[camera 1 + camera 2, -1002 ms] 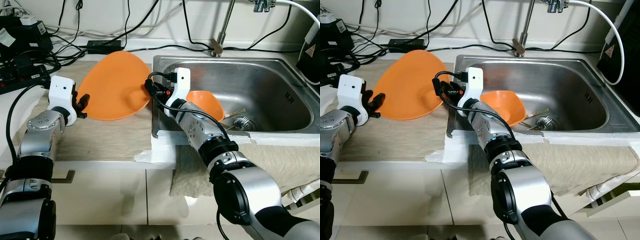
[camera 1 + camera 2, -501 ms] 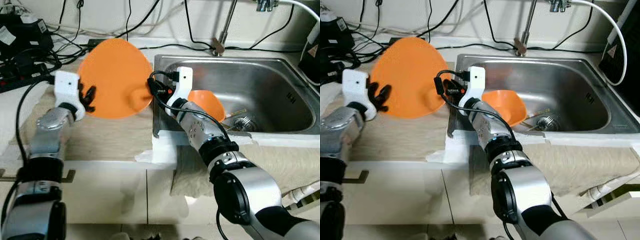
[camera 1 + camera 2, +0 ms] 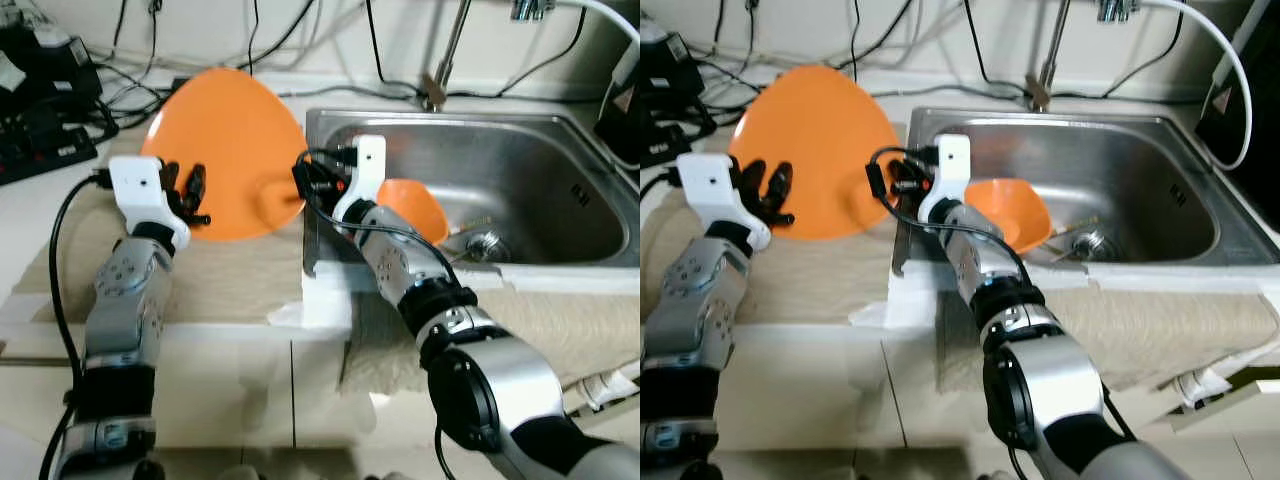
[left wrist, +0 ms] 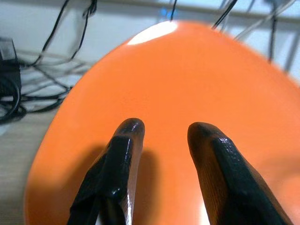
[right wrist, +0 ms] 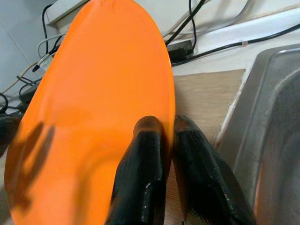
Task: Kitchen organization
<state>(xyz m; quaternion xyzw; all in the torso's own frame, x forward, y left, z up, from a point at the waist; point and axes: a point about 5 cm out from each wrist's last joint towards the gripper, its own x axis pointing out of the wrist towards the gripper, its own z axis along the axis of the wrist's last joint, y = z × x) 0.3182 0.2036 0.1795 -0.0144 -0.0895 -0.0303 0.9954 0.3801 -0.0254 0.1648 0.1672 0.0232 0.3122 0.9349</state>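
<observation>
Right tool is clenched on the rim of the large orange rounded-triangular plastic plate, one finger on each face of the edge, right beside the left wall of the stainless steel sink. The plate is tilted up off the beige cloth-covered surface, its far corner raised toward the black cables by the wall, so it stands just left of the sink. Left tool is released, fingers spread apart and hovering against the plate's near face on the side away from the sink; contact can't be confirmed. To do this step well, my read: keep the right pinch firm since it bites only a thin edge, bring the left fingers onto the opposite rim before lifting further, and move both arms together so the plate doesn't twist or slip. Watch the raised far corner so it doesn't snag the cables. The plate looks smooth, glossy, shallow and thin, uniform orange, with a bright highlight near its top; likely light but slippery. A smaller orange bowl sits inside the sink, near the drain.
</observation>
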